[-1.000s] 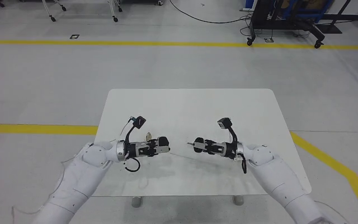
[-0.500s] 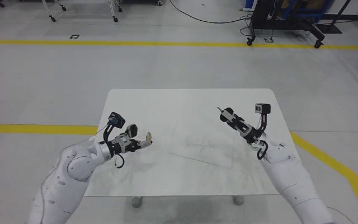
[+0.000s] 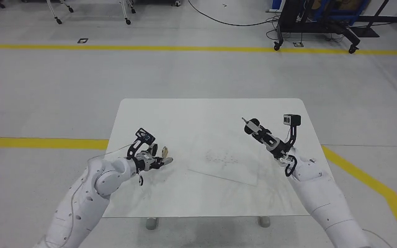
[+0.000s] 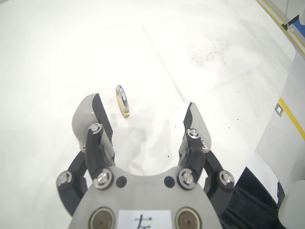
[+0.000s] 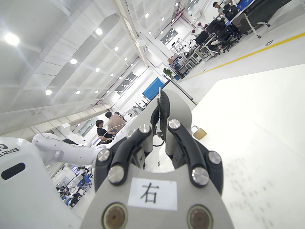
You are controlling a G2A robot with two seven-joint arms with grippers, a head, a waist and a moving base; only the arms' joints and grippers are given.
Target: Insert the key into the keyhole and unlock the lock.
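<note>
Left wrist view | left gripper gaped wide just beside padlock on tabletop | right gripper pinched narrow, well apart from padlock.

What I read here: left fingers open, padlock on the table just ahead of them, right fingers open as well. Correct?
Not quite. The fingers of the right gripper are shut, pads pressed together, as the right wrist view shows. The rest holds: the left gripper has its fingers open, and the padlock lies on the table just ahead of them.
</note>
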